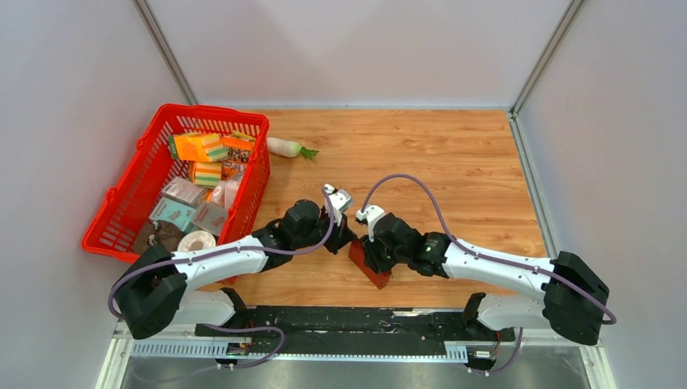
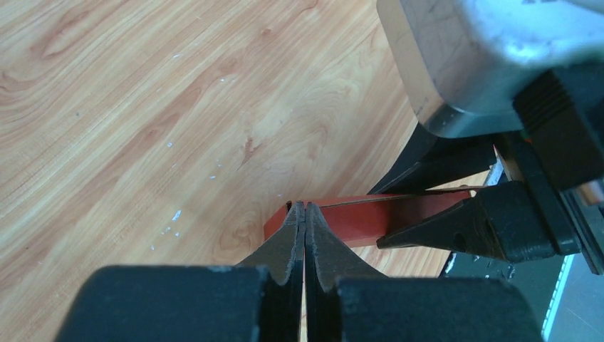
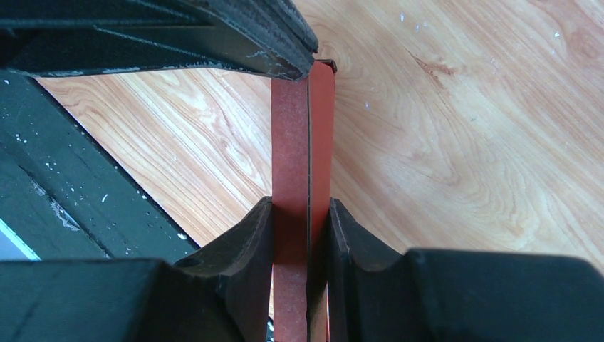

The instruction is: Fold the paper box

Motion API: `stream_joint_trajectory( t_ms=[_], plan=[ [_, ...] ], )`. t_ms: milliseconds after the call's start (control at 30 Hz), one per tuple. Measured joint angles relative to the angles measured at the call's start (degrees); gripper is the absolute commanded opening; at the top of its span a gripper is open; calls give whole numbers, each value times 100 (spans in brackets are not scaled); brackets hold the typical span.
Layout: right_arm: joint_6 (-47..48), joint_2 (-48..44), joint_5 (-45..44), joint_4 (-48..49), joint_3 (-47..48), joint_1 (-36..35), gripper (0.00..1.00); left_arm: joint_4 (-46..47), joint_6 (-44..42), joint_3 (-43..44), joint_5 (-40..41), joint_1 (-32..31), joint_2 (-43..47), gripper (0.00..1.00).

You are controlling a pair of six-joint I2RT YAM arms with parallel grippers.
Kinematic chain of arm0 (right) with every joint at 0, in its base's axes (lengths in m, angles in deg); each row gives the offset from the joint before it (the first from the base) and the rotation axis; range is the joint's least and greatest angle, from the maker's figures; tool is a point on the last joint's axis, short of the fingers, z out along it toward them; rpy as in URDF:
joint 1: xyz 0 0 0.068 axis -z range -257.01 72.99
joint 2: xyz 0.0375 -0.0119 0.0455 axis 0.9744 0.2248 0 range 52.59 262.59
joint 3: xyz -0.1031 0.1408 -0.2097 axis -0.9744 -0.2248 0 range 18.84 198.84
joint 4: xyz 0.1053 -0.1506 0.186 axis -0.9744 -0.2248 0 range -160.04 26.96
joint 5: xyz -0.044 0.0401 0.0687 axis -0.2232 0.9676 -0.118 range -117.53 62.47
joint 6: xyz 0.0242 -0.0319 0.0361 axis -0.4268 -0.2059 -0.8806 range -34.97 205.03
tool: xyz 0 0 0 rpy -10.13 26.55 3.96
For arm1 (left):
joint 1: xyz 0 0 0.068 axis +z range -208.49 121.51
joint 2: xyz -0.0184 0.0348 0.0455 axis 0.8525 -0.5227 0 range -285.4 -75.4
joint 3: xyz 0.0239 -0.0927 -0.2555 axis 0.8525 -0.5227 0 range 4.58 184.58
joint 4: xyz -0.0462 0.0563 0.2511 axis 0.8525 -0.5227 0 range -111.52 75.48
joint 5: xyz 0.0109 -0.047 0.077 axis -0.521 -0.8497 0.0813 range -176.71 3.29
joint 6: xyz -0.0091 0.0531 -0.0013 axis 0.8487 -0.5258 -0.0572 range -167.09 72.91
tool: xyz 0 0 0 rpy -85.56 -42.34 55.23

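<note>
Pinching the paper box (image 3: 292, 128), right gripper (image 3: 300, 206) clamps one end, left gripper (image 2: 305, 208) is shut beside the other.

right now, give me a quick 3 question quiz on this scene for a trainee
1. True or false: the right claw is open.
2. The radish lies: A in the basket; B on the table beside the basket; C under the arms.
3. Fill in: the left claw has its tip at the edge of the ____.

Key: 1 false, it is clamped on the box. 2 B. 3 box.
</note>
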State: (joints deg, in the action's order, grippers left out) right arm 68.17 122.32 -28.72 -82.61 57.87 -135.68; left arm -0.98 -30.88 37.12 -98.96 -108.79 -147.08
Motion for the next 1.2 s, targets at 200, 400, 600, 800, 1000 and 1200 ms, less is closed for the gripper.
stream_joint_trajectory(
  t_ms=[200, 400, 600, 800, 1000, 1200],
  plan=[
    [72, -13, -103, 74, -52, 0, 43, 90, -7, -210, 81, -31, 74, 0],
    [-22, -13, -170, 70, -70, 0, 57, 101, -2, -304, 94, -42, 85, 0],
    [-247, -157, -160, -57, -63, 0, 71, 87, 26, -304, 122, -59, 101, 0],
    [-573, -422, -291, -525, 175, 0, 82, -142, 66, -304, 122, -61, 227, 0],
    [-1263, -887, -479, -1329, 573, -35, 82, -319, 192, -304, 94, -61, 315, 4],
    [-1659, -1464, -466, -1836, 387, -264, 83, -538, 391, -299, 37, -59, 417, 34]
  ],
)
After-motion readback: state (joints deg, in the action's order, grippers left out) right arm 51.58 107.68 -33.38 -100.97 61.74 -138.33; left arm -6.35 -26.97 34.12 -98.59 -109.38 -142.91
